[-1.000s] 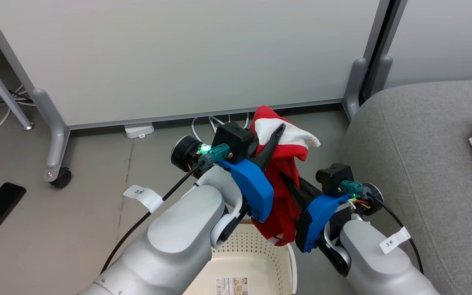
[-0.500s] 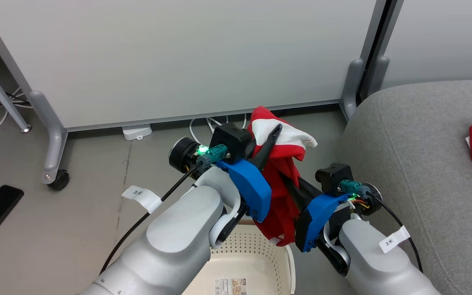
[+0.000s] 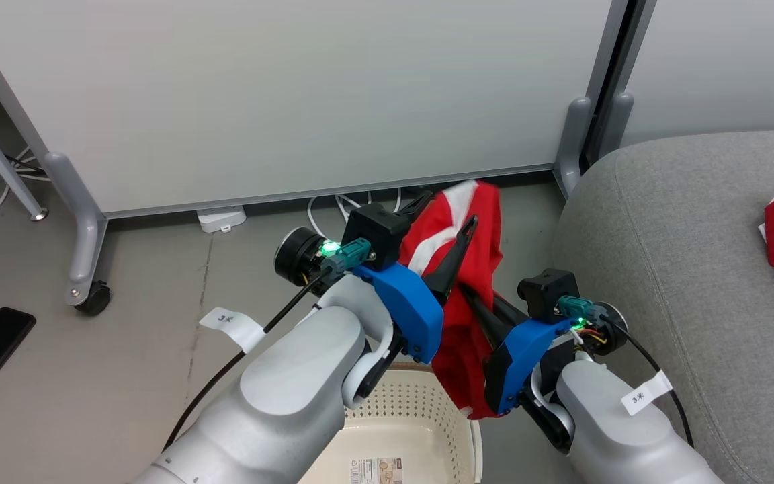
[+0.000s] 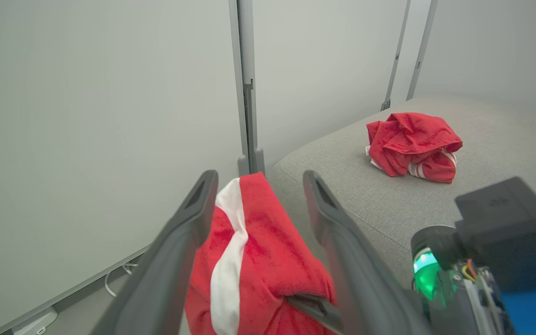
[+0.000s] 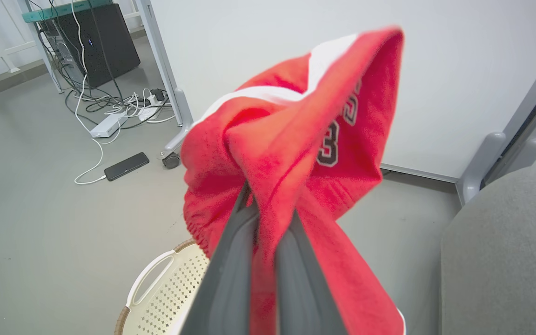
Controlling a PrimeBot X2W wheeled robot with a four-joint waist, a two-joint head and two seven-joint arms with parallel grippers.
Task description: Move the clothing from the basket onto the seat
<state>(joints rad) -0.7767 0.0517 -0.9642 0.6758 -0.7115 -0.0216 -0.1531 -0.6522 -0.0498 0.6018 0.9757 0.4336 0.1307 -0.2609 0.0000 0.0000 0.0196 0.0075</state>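
My left claw [image 4: 259,177] stands spread, the red garment [image 5: 305,116] loose between its fingers. My right claw [image 5: 268,204] is pinched tight on that cloth, above the basket [image 3: 420,403]. Next I'd carry it over the sofa seat [image 3: 682,235] and release beside the other garment [image 4: 410,144].

Grey floor [image 3: 125,376], white partition panels [image 3: 293,87]

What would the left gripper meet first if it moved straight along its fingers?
Probably the red fabric garment with white stripe, lying between the left gripper's open fingers; beyond, the grey partition post, depth unclear.
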